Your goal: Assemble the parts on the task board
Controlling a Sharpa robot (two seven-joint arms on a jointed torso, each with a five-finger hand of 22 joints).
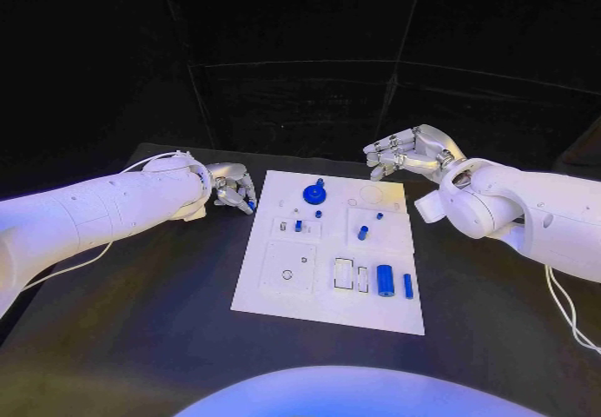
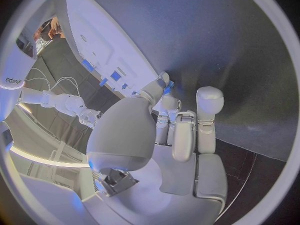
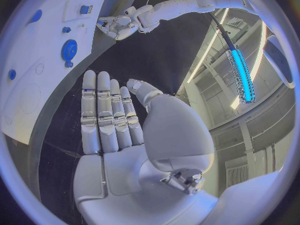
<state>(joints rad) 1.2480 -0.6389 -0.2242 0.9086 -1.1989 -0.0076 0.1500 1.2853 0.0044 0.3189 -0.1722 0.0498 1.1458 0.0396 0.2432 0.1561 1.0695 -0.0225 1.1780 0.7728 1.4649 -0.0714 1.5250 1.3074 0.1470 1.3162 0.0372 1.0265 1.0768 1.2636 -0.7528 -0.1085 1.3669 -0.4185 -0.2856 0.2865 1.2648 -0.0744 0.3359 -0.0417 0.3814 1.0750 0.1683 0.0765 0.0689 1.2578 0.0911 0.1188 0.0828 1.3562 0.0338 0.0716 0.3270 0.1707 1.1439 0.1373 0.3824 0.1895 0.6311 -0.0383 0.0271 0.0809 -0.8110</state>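
The white task board lies in the middle of the black table. On it are a blue gear, a short blue peg, a thick blue cylinder and a slim blue pin. My left hand is just off the board's far left edge and pinches a small blue part between thumb and a finger. My right hand hovers above the board's far right corner, with fingers extended and nothing in them. The gear also shows in the right wrist view.
Bare black table surrounds the board on every side. Several recesses and a square plate mark the board's near left part. White cables trail from both arms beside the table.
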